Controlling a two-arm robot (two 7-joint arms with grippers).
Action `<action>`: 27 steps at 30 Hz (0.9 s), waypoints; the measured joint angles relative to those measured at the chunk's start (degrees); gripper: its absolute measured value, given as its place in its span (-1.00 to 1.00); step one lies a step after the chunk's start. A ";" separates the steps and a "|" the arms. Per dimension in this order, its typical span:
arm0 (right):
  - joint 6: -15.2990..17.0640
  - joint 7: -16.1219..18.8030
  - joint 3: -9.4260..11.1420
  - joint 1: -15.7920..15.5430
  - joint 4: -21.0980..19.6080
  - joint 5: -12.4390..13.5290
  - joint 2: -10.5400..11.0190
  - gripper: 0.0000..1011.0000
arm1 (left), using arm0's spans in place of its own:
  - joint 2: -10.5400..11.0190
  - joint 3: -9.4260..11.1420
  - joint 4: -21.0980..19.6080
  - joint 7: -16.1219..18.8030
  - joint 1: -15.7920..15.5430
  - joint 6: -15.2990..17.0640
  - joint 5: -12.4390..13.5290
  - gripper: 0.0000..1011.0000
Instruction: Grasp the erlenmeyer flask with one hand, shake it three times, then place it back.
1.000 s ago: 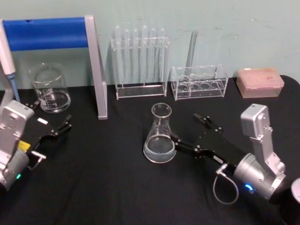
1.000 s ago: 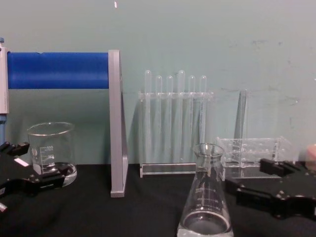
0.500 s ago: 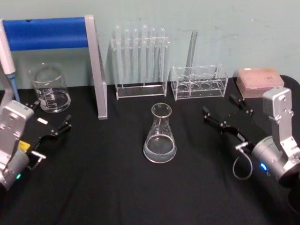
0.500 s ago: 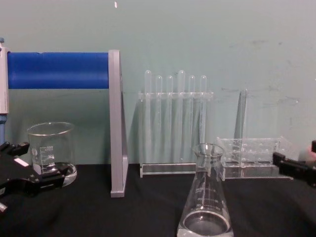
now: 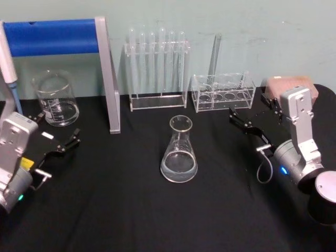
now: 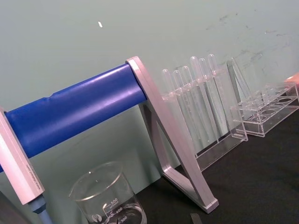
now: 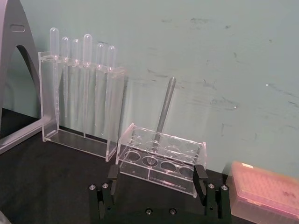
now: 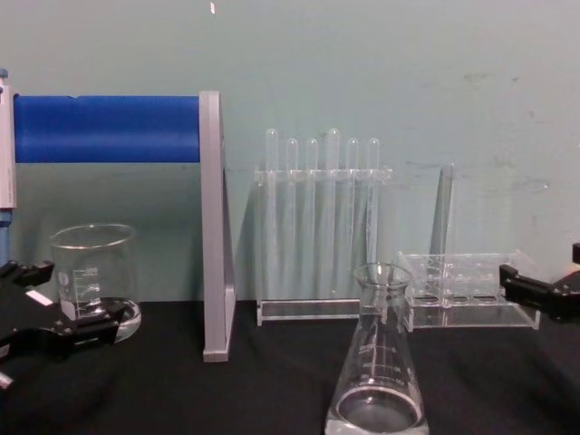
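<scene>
The erlenmeyer flask (image 5: 179, 152) stands upright on the black table, a little clear liquid in its base, free of both grippers; the chest view has it low and centre (image 8: 376, 367). My right gripper (image 5: 253, 111) hovers open to the flask's right and farther back, in front of the low rack, with nothing between its fingers. Its two fingertips (image 7: 112, 173) stand wide apart in the right wrist view, and its black fingers enter the chest view's right edge (image 8: 553, 279). My left gripper (image 5: 56, 128) rests open at the table's left, by the beaker, far from the flask.
A glass beaker (image 5: 55, 100) stands at the back left beside a stand with a blue bar (image 5: 52, 37) and a pipette (image 5: 8, 63). A tall test-tube rack (image 5: 157, 68), a low rack (image 5: 223, 93) with one tube and a pink tip box (image 5: 291, 86) line the back.
My right gripper has pulled away from the flask's base, going right and toward the back. The flask stays put on the table. The left arm has not moved.
</scene>
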 joint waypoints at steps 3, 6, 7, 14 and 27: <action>-0.03 -0.01 -0.01 0.07 0.10 -0.11 -0.03 0.98 | 0.00 0.00 0.00 0.00 0.00 0.00 0.00 0.98; -0.03 -0.01 -0.01 0.03 0.02 -0.08 0.03 0.98 | 0.00 0.00 0.00 0.00 0.00 0.00 0.00 0.98; -0.03 -0.01 -0.01 0.02 0.00 -0.07 0.04 0.98 | 0.00 0.00 0.00 0.00 0.00 0.00 0.00 0.98; -0.03 -0.01 0.01 -0.08 -0.14 0.04 0.11 0.98 | 0.00 0.00 0.00 0.00 0.00 0.00 0.00 0.98; 0.00 0.00 0.01 -0.16 -0.27 0.22 0.18 0.98 | 0.00 0.00 0.00 0.00 0.00 0.00 0.00 0.98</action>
